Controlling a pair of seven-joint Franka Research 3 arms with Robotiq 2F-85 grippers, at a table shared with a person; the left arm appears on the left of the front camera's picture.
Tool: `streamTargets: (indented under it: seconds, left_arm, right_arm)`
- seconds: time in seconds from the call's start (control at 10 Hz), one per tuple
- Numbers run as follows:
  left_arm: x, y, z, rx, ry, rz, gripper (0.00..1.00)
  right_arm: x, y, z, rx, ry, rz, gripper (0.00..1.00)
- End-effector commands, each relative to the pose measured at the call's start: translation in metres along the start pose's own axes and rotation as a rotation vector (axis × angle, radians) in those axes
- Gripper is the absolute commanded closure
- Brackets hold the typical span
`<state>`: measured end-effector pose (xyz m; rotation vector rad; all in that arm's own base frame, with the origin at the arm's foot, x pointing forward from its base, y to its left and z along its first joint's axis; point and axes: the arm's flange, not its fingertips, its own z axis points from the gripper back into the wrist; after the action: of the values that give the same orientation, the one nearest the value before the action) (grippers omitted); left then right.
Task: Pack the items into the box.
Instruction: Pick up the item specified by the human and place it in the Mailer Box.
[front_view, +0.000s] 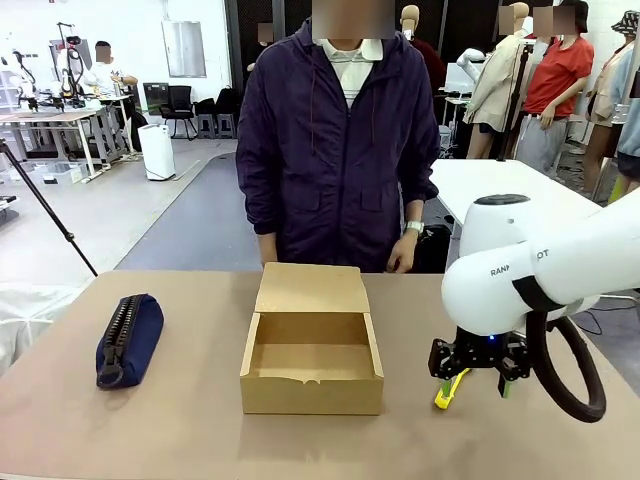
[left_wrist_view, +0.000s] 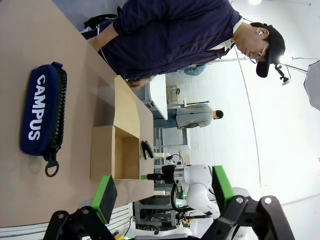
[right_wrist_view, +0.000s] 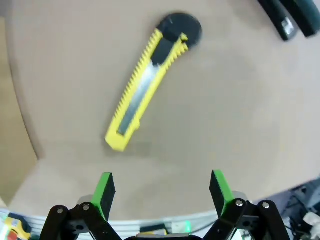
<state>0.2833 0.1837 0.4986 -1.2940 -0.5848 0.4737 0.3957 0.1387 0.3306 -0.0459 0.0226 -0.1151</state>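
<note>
White, glossy, rounded shell on the right arm (front_view: 545, 265), with partly hidden black lettering, a black band and a thick black cable (front_view: 575, 375) looped beneath. Black right gripper (front_view: 478, 385) below, blue light at its base, green pads on the fingers (right_wrist_view: 218, 187); black linkages studded with silver screws. Same black linkages, screws and green pads on the left gripper (left_wrist_view: 162, 197). Person (front_view: 335, 150) in a dark purple hooded zip jacket with drawstrings and front pockets, white collared shirt underneath, pale wristwatch (front_view: 415, 228) on one wrist, black cap (left_wrist_view: 272, 47).
</note>
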Motion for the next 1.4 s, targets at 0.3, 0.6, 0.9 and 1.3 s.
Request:
streamTargets:
  seconds: [0.3,0.6,0.9,1.3]
  left_arm:
    - [0.001,-0.002,0.0,-0.016,-0.002,0.003,0.0]
    - [0.001,-0.002,0.0,-0.016,-0.002,0.003,0.0]
    - [0.001,-0.002,0.0,-0.016,-0.002,0.003,0.0]
    - [0.001,-0.002,0.0,-0.016,-0.002,0.003,0.0]
  right_arm:
    - [0.0,0.0,0.0,0.0,0.0,0.0,0.0]
    - [0.022,0.007,-0.013,0.058,-0.025,-0.397,0.0]
    - [0.036,0.006,-0.025,0.096,-0.05,-0.708,0.0]
    - [0.048,0.01,-0.031,0.048,-0.029,-0.699,0.0]
